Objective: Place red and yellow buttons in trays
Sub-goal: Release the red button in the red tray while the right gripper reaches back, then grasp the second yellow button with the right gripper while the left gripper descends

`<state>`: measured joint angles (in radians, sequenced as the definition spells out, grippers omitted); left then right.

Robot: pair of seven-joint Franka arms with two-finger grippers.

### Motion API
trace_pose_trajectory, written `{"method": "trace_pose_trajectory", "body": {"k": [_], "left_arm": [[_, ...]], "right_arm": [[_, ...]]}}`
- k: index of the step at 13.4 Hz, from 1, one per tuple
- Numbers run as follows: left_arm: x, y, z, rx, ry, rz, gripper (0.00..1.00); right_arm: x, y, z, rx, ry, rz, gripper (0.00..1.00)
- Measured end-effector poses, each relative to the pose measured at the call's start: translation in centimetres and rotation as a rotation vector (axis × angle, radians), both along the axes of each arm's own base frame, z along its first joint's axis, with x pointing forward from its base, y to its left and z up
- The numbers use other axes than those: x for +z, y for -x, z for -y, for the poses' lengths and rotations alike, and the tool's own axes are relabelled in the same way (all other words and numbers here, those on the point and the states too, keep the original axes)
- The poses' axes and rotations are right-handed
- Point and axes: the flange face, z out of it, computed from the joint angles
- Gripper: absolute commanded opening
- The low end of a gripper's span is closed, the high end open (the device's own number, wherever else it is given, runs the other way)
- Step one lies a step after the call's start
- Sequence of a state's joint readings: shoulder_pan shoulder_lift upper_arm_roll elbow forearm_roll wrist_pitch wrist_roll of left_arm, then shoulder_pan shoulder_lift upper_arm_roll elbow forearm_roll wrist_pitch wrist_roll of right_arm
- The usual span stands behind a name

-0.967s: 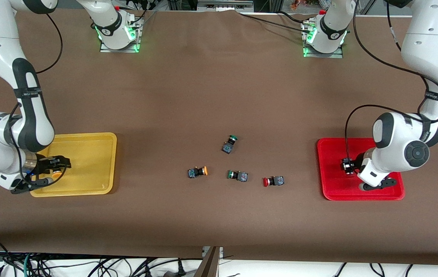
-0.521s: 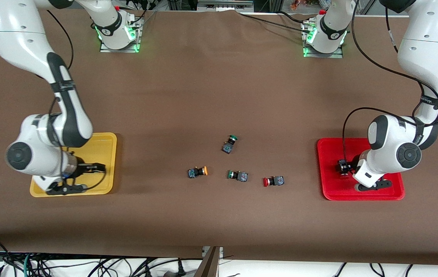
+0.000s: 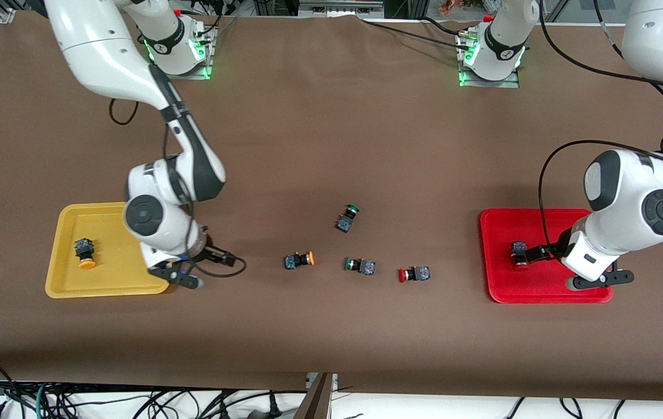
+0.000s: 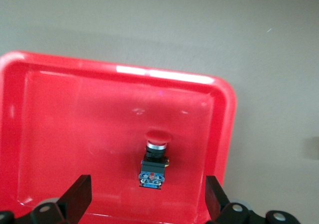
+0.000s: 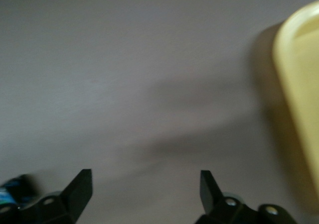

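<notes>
The yellow tray [image 3: 127, 279] holds one yellow button [image 3: 84, 252]. My right gripper [image 3: 215, 270] [image 5: 146, 186] hangs open and empty over bare table, just past that tray's rim [image 5: 299, 84] on the side toward the table's middle. In the red tray [image 3: 541, 291] [image 4: 124, 72] lies a red button [image 3: 519, 254] [image 4: 154, 159] on its side. My left gripper [image 3: 551, 267] [image 4: 149, 194] is open over this tray, its fingers apart from the button. Loose on the table's middle lie a yellow button [image 3: 299, 260] and a red button [image 3: 414, 274].
Two green-capped buttons lie among the loose ones: one [image 3: 360, 266] between the yellow and the red, the other [image 3: 347, 217] farther from the front camera. A dark blurred button body [image 5: 15, 191] shows at the edge of the right wrist view.
My right arm swung off the yellow tray toward the table's middle, leaving a yellow button in the tray. My left gripper opened, let the red button go in the red tray and drew back.
</notes>
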<state>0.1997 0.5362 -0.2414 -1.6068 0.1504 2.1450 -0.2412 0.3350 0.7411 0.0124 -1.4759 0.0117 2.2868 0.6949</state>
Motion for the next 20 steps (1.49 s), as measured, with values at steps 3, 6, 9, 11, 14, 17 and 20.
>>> {"method": "trace_pose_trajectory", "body": {"k": [3, 6, 9, 11, 14, 17, 20], "left_arm": [[0.2, 0.0, 4.9, -0.019, 0.006, 0.006, 1.0], [-0.4, 0.3, 13.4, -0.068, 0.018, 0.013, 1.0], [-1.9, 0.5, 19.6, -0.12, 0.03, 0.006, 1.0], [-2.8, 0.2, 21.0, -0.136, 0.037, 0.005, 1.0], [-2.9, -0.3, 21.1, -0.302, 0.034, 0.016, 1.0], [-2.5, -0.1, 22.5, -0.572, 0.019, 0.03, 1.0], [-2.5, 0.6, 24.7, -0.872, -0.025, 0.033, 1.0]], "right_arm": [[-1.1, 1.1, -4.3, -0.083, -0.027, 0.039, 0.99], [-1.4, 1.7, -7.6, -0.217, -0.065, 0.069, 0.99], [-1.8, 2.1, -10.8, -0.347, -0.09, 0.078, 1.0], [-2.7, 2.4, -12.8, -0.412, -0.088, 0.088, 1.0], [-4.3, 2.6, -15.1, -0.478, -0.096, 0.104, 1.0], [-4.6, 2.0, -16.0, -0.508, -0.115, 0.116, 0.99], [-5.3, 1.9, -16.5, -0.536, -0.121, 0.115, 1.0]]}}
